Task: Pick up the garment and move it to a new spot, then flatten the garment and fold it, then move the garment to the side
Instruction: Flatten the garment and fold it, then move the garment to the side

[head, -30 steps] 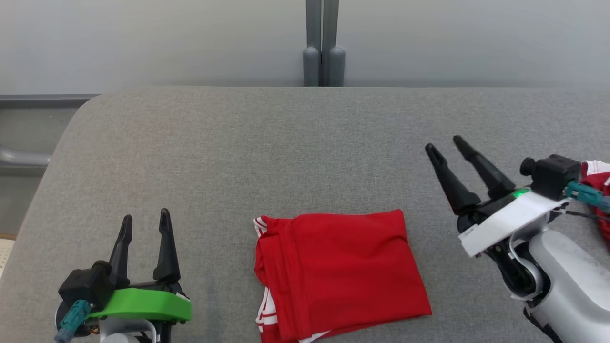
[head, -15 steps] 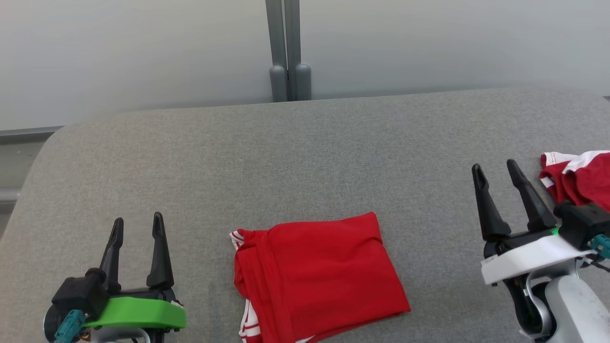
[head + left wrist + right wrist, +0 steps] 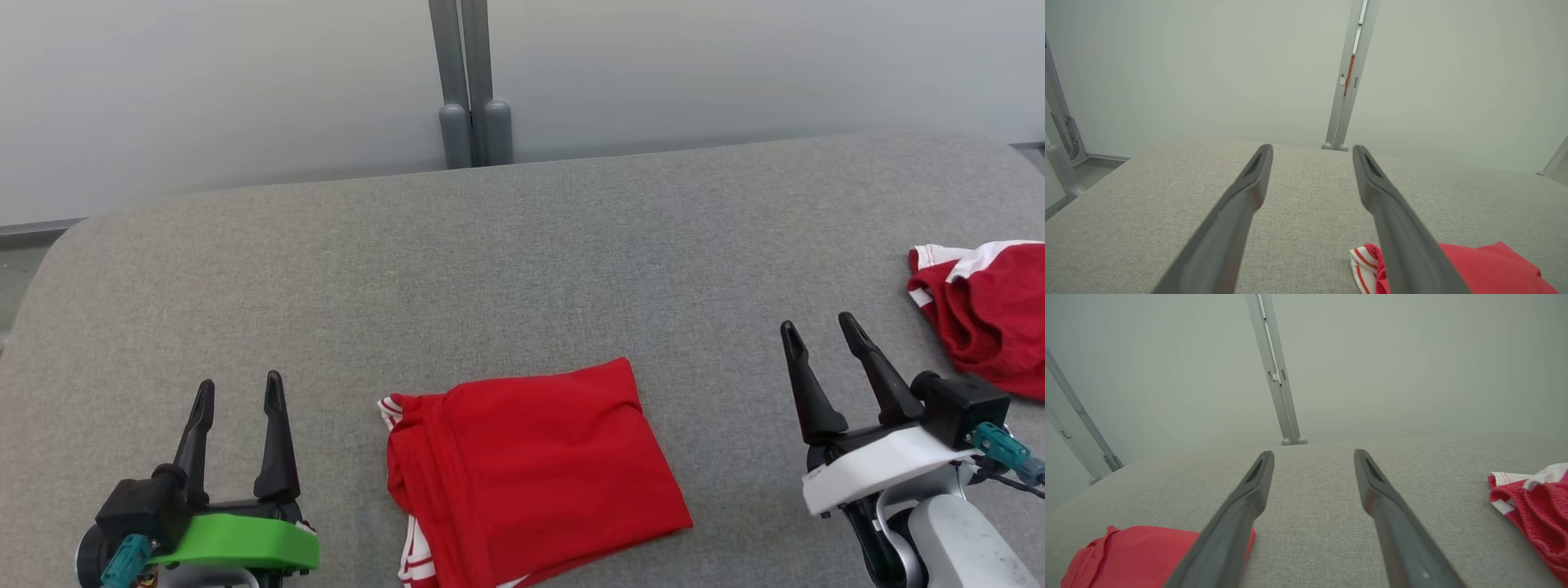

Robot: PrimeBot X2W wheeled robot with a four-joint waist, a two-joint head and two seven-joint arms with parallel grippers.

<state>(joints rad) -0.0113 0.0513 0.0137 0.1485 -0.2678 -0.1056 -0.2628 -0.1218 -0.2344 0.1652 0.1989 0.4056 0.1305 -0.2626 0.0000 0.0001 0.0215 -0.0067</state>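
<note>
Where the grey fabric-covered tabletop (image 3: 522, 261) meets its near edge, the folded red garment (image 3: 535, 474) lies about midway between the two arms, touching neither. It is a rough rectangle with its long axis running left to right along that edge and skewed a little, so the right end sits slightly farther from the robot than the left. Its white-striped trim points left, toward the left gripper (image 3: 238, 380), and the bottom of the fold runs off the lower border of the head view. The top layer is smooth and plain red, with a doubled seam line just inside the left end. It may be a pair of shorts, though the fold hides too much to be sure. The left gripper hovers by the near left corner, fingers pointing away from the robot, jaws moderately open and holding nothing. The right gripper (image 3: 816, 322) hovers by the near edge on the right, fingers leaning slightly left, jaws parted about as far and also empty. A crumpled red garment (image 3: 988, 314) with white trim lies at the right edge, just beyond that gripper. A grey metal post (image 3: 465, 82) stands behind the far edge.
</note>
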